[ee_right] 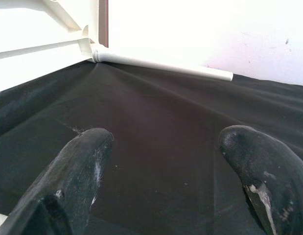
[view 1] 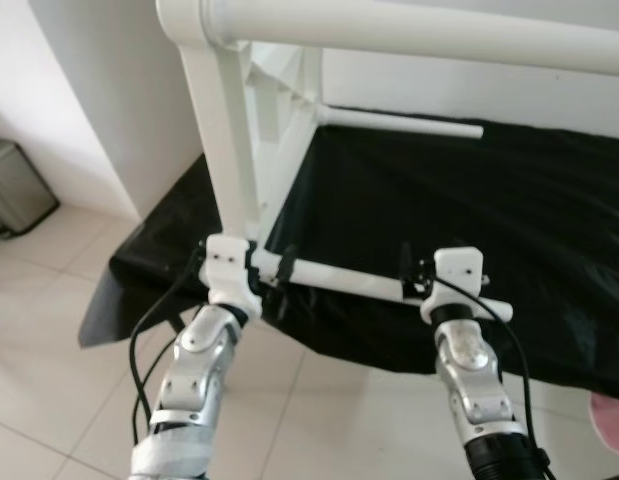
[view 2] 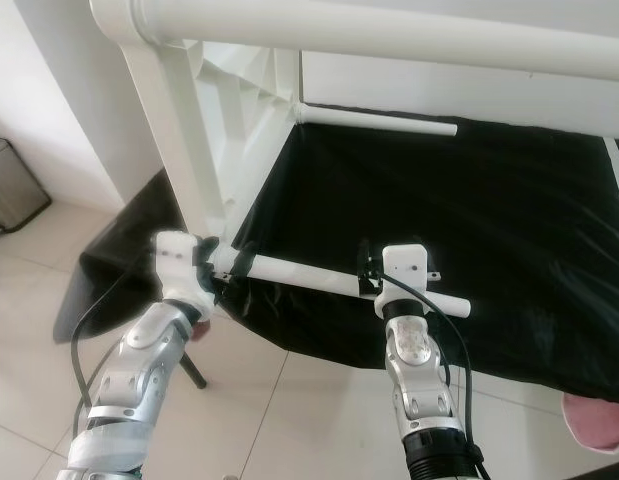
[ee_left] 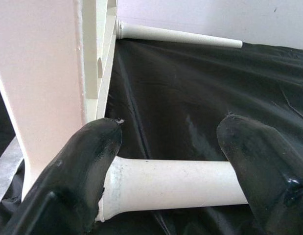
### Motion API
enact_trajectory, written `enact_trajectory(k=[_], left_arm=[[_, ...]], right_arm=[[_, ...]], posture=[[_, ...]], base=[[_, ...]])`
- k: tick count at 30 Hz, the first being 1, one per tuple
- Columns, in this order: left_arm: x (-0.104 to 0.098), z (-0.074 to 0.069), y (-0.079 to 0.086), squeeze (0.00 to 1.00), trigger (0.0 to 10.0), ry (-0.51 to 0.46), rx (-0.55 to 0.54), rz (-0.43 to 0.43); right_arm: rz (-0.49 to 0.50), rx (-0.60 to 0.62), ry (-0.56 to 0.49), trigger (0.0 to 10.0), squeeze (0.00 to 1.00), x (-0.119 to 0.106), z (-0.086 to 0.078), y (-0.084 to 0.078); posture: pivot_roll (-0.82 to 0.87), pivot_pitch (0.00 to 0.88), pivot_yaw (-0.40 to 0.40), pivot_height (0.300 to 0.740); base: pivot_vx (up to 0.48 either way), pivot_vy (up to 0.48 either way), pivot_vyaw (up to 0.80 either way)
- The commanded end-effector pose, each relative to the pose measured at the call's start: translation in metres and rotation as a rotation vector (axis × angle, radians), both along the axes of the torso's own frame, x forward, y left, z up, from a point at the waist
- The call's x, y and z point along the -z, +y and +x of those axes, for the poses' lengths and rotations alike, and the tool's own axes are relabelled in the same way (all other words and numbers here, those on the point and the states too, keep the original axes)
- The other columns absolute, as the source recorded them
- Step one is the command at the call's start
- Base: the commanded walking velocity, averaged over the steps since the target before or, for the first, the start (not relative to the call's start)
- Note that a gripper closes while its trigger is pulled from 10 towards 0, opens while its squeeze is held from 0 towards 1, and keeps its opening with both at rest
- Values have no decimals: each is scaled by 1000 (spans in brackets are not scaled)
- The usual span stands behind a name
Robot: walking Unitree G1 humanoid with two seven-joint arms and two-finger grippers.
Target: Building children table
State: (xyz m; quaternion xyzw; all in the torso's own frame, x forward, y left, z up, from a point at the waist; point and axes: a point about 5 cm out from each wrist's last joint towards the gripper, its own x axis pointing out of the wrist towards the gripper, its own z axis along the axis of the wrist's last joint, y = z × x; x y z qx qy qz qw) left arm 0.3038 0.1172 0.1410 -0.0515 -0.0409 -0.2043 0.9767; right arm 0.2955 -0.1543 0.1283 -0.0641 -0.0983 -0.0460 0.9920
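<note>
Lying on its side across the black sheet, the white children's table is showing you its underside, with its slab standing upright at the left and its legs pointing right. You are looking at the near leg, running horizontally along the sheet's near edge, just beyond both wrists. Your left tool is sitting at the left end of that leg, right where it is joining the table's slab; its two black fingers are spread apart, one further along the leg than the other, and the left wrist view is not letting you tell whether either is touching it. Your right tool is hovering further right along the same leg, its fingers also spread wide over the bare black sheet, gripping nothing. The far leg is sticking out to the right above the sheet, near the white wall. Another leg is crossing the top of the head views, close to the camera. A metal bin is standing on the tiled floor at the far left.
</note>
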Motion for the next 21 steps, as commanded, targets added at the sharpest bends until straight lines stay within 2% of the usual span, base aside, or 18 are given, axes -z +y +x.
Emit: enact_trajectory(k=[1,13,21], left_arm=[[3,-1,4,0,10000,6,-45,12],[3,-1,6,0,10000,17,-59,19],[6,-7,0,0,10000,21,10,28]], right_arm=[[8,-2,-7,10000,0,0,1,1],[6,-9,-17,10000,0,-4,7,3],[1,-4,-21,10000,0,-4,6,3]], posture=[[50,0,6,740],[69,0,-5,740],[62,0,-2,740]], base=[[0,0,0],[0,0,0],[0,0,0]])
